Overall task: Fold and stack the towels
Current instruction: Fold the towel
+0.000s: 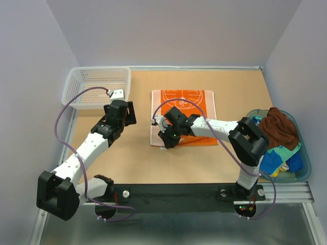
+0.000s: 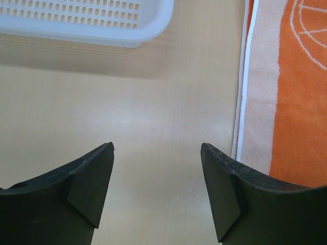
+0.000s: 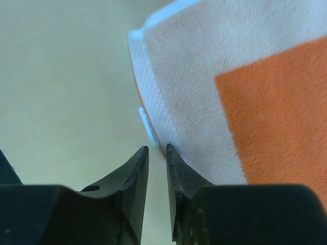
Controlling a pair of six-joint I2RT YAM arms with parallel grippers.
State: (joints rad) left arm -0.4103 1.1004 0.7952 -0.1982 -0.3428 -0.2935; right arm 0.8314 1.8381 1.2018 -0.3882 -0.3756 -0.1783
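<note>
No legible text or labels.

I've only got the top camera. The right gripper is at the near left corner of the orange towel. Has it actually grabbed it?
Observer: In the right wrist view the right gripper has its jaws nearly together at the orange towel, on its pale border, beside a small white tag; whether cloth is pinched, I can't tell.
Operator: And the left one?
Observer: The left gripper is open over bare table, holding nothing, the towel's edge alongside.

Bright even overhead light; soft shadows; wrist views slightly soft.
</note>
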